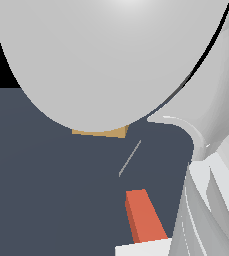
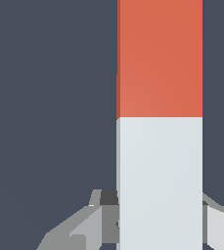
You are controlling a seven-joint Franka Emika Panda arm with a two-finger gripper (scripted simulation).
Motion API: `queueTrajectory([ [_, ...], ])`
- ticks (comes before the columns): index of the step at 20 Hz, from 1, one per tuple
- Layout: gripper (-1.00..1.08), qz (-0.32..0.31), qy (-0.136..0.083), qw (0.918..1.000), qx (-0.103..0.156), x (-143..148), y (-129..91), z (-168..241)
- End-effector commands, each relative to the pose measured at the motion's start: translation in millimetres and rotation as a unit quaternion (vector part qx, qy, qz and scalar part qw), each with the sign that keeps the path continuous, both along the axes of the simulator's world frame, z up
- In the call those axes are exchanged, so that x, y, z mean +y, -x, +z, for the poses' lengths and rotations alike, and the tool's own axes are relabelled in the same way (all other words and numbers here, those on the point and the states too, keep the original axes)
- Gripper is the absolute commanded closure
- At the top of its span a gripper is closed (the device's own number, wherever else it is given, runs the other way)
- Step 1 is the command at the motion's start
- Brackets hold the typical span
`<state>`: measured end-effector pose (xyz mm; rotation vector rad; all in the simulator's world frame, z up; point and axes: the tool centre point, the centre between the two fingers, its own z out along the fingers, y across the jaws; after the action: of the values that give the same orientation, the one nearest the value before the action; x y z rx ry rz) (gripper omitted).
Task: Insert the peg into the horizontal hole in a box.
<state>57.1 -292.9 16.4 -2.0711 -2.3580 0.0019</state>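
Note:
The peg (image 2: 160, 122) fills the wrist view, with its orange-red half (image 2: 160, 58) leading away from the fingers and its grey-white half (image 2: 160, 180) between them. My gripper (image 2: 160, 207) is shut on the grey-white half, with one grey finger (image 2: 101, 219) pressed against each side. In the exterior view the peg's orange-red half (image 1: 143, 215) shows low down, pointing toward the box (image 1: 103, 132). Only a thin tan sliver of the box shows under the arm. The hole is hidden.
The robot's large pale grey arm (image 1: 111, 55) blocks the upper half and right side of the exterior view. A dark slate floor (image 1: 46, 190) lies under everything. A thin grey line (image 1: 130, 158) shows between the peg and the box.

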Motion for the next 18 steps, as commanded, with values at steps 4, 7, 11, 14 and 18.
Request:
queueTrajectory([
  [4,1.08,-0.008,0.000,1.0000,-0.001,13,10,4],
  [7,1.08,-0.014,0.000,0.9999,-0.001,24,18,6],
  [11,1.08,-0.024,0.000,0.9997,-0.001,41,31,9],
  [14,1.08,-0.032,0.001,0.9995,-0.001,55,42,12],
  [18,1.08,-0.044,0.001,0.9990,-0.001,76,56,15],
])
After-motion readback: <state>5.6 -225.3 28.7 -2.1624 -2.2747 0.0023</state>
